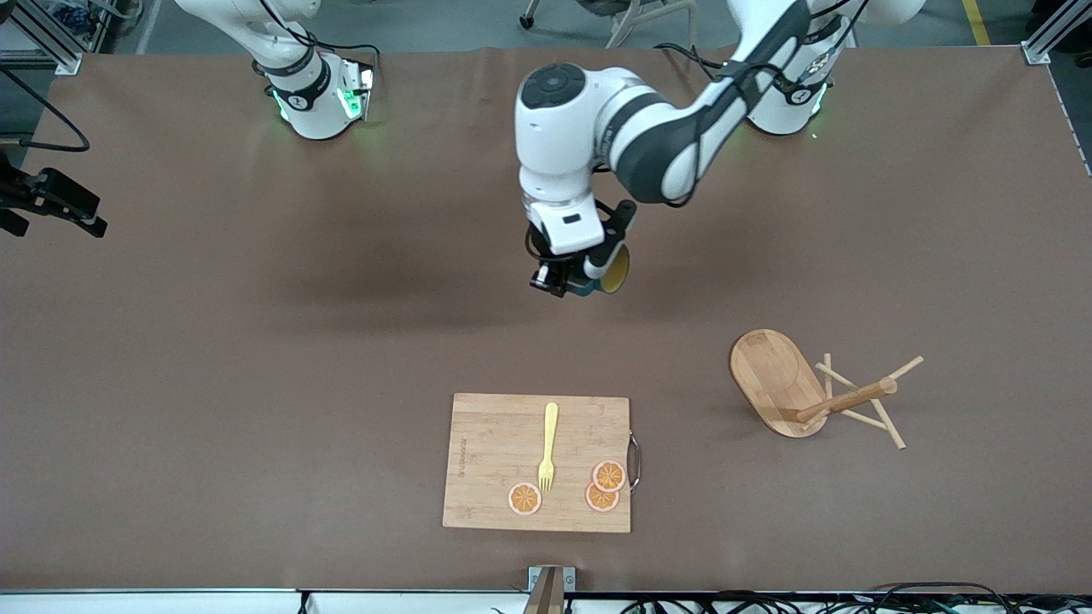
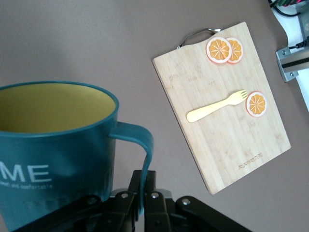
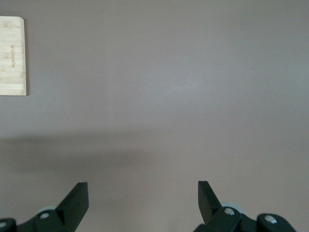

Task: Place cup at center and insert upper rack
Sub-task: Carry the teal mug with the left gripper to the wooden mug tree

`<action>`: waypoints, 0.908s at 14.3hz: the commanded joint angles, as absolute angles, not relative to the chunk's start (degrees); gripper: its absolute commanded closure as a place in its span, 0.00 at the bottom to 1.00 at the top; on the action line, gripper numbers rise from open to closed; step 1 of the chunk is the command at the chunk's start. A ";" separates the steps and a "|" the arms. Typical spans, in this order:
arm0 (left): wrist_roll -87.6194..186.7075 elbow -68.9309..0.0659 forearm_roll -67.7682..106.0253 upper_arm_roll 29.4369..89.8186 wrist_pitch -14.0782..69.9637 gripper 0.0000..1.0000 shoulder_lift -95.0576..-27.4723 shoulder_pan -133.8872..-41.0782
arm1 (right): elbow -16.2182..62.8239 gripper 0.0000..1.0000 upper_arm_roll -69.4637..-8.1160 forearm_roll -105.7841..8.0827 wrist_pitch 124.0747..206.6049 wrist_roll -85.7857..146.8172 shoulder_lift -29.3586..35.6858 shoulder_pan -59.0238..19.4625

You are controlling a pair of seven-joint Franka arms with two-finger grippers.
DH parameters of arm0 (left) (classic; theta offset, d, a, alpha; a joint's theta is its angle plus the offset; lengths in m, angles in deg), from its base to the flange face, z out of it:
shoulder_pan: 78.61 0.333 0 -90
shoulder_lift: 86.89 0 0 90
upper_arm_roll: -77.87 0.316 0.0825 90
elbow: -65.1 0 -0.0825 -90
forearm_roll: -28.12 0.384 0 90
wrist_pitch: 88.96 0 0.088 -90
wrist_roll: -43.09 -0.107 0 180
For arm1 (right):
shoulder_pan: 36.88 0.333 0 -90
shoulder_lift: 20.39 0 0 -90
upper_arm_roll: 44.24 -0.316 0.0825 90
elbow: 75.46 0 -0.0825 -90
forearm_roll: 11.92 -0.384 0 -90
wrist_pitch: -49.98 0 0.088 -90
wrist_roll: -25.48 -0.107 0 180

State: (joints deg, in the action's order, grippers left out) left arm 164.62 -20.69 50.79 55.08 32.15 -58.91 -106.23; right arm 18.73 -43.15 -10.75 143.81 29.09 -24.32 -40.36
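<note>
My left gripper is shut on the thin handle of the dark teal cup and holds it in the air over the middle of the table. In the left wrist view the cup, with its mustard-yellow inside, fills one side, and the handle is pinched in the left gripper. The upper rack, a wooden mug tree, lies tipped on its side toward the left arm's end, with its oval base on edge and its pegs on the table. My right gripper is open and empty over bare table.
A rectangular bamboo cutting board lies near the front edge with a yellow fork and three orange slices on it. It also shows in the left wrist view, and its corner shows in the right wrist view.
</note>
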 commanded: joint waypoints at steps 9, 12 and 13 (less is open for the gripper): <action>145.24 -22.61 30.51 53.79 32.33 1.00 -66.58 -89.79 | 19.20 0.00 -43.45 -10.60 143.50 28.12 -25.22 -40.31; 141.63 -23.31 25.06 53.17 32.33 1.00 -67.20 -85.74 | 19.20 0.00 -43.36 -10.60 143.50 28.12 -25.31 -40.48; 140.84 -23.31 22.87 53.08 32.33 0.99 -67.20 -84.25 | 19.20 0.00 -43.36 -10.60 143.50 28.21 -25.22 -40.48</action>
State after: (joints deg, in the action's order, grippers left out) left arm 142.62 -21.26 26.52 54.06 32.15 -65.27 -86.96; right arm 18.72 -43.20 -10.75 143.80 29.09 -24.32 -40.31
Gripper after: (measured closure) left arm 0.943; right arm 0.000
